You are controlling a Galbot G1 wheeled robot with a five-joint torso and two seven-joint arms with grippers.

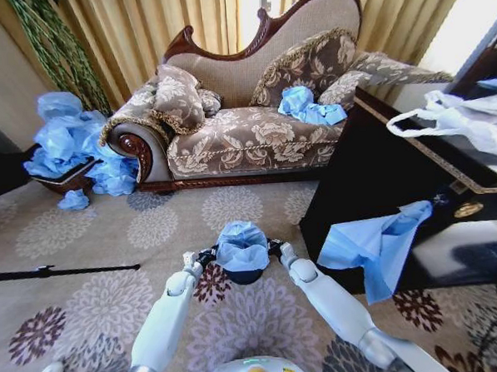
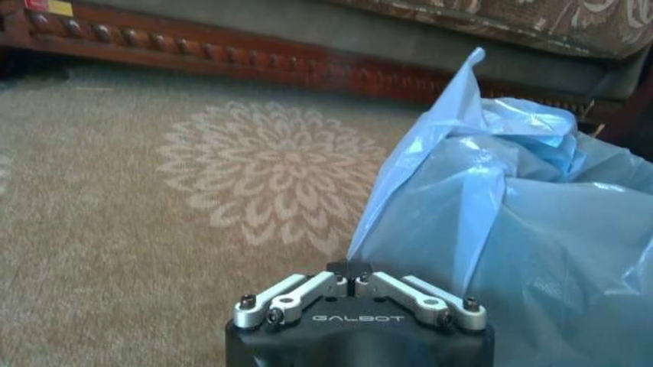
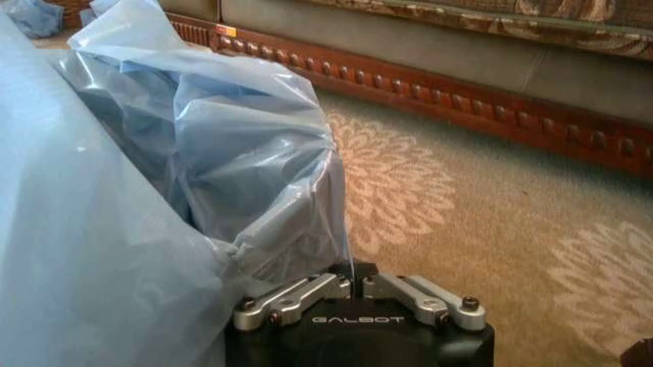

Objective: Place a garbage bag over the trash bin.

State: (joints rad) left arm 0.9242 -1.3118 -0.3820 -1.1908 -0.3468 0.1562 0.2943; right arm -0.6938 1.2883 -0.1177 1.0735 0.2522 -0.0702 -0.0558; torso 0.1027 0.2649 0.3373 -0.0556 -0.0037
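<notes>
— Patterned beige carpet with pale flower medallions (image 1: pixel 233 208) covers the floor. Where on it is the bag?

— The thin, crinkly light blue plastic garbage bag (image 1: pixel 242 245) sits bunched over the top of the small glossy black cylindrical trash bin (image 1: pixel 244 276), on the carpet straight ahead of the robot. Just a dark sliver of the bin shows beneath the plastic.

— And the arms?

— One on each side of the bin. The left gripper (image 1: pixel 201 258) is at the bag's left edge; in its wrist view the fingers (image 2: pixel 362 269) are pressed together with a taut strip of blue film rising from between them. The right gripper (image 1: pixel 278 248) is at the bag's right edge, its fingers (image 3: pixel 352 269) likewise closed, pinching a fold of the bag.

— What lies around them?

— Beyond the bin stands a floral upholstered chaise sofa with a carved dark wood frame (image 1: pixel 246 136), and a crumpled blue bag (image 1: pixel 308 106) rests on its seat. A heap of more blue bags (image 1: pixel 75 145) is piled at the sofa's left end. On the right, a dark wooden desk (image 1: pixel 372 163) carries a white plastic bag with loop handles (image 1: pixel 462 116), and a blue plastic sheet (image 1: pixel 376 242) hangs down its front. Gold curtains (image 1: pixel 182 23) hang behind.
</notes>
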